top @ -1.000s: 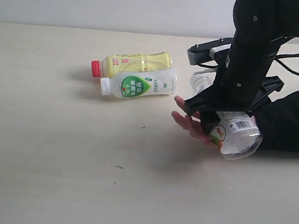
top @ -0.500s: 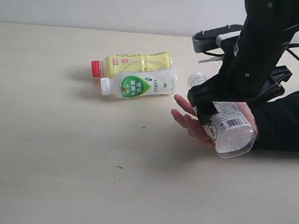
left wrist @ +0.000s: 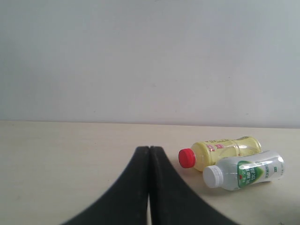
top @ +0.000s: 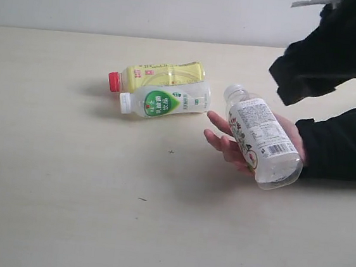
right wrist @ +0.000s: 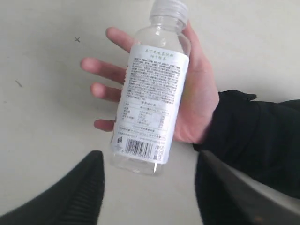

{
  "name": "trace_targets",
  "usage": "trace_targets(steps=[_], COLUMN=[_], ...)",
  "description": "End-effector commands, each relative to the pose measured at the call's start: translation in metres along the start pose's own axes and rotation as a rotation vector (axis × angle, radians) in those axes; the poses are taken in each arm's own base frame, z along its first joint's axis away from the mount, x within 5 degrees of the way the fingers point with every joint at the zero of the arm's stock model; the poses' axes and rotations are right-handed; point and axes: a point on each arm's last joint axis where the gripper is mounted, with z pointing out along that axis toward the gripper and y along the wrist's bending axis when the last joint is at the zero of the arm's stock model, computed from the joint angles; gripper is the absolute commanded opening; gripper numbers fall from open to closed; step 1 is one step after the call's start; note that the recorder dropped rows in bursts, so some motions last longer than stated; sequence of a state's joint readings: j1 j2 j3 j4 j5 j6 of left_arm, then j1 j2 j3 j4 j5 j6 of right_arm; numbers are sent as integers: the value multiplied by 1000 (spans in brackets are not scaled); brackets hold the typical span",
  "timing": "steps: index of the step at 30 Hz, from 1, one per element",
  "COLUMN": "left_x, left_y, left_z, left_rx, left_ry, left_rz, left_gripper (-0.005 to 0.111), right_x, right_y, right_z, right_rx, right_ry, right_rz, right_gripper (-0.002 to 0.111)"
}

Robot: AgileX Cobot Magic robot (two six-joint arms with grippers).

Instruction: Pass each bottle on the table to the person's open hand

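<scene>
The clear-capped bottle with the white printed label (top: 261, 139) (right wrist: 150, 96) lies across the person's open hand (top: 225, 141) (right wrist: 197, 101), free of any gripper. My right gripper (right wrist: 149, 161) is open and raised above and behind it; in the exterior view only its blurred black arm (top: 333, 51) shows at the upper right. The yellow bottle with a red cap (top: 158, 76) (left wrist: 220, 151) and the white bottle with a green label (top: 165, 100) (left wrist: 246, 171) lie side by side on the table (top: 65, 179). My left gripper (left wrist: 149, 151) is shut and empty. The white-labelled clear bottle is the one in the person's hand.
The person's black sleeve (top: 346, 141) rests on the table's right side. A pale wall (top: 115, 2) runs behind the far edge.
My right gripper has let go of the clear-capped bottle and risen up and to the right. The bottle now rests in the hand.
</scene>
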State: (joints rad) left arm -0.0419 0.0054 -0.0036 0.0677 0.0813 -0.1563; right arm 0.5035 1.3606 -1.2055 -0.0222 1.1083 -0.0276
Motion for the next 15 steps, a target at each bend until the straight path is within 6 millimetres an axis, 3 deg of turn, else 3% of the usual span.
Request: trace_targets(steps=[1,2,3,5,9,12,15], left_x=[1,1,1,1,1,1,1], left_y=[0,0,0,0,0,0,0], left_z=[0,0,0,0,0,0,0], left_rx=[-3,-3,-3,-3,-3,-3,-3], left_ry=[0,0,0,0,0,0,0], left_rz=[-1,-1,-1,-1,-1,-1,-1], left_gripper=[0,0,0,0,0,0,0], right_x=[39,58,65,93,150,175,195], right_y=[6,9,11,15,18,19,18], right_z=[-41,-57,-61,-68,-49,-38,-44], right_rx=[-60,-84,-96,-133,-111,-109,-88], right_ry=[-145,-213,-234,-310,-516,-695,-822], right_rz=[-42,-54,-51,-35,-82,-36,-51], right_gripper=[16,4,0,0,0,0,0])
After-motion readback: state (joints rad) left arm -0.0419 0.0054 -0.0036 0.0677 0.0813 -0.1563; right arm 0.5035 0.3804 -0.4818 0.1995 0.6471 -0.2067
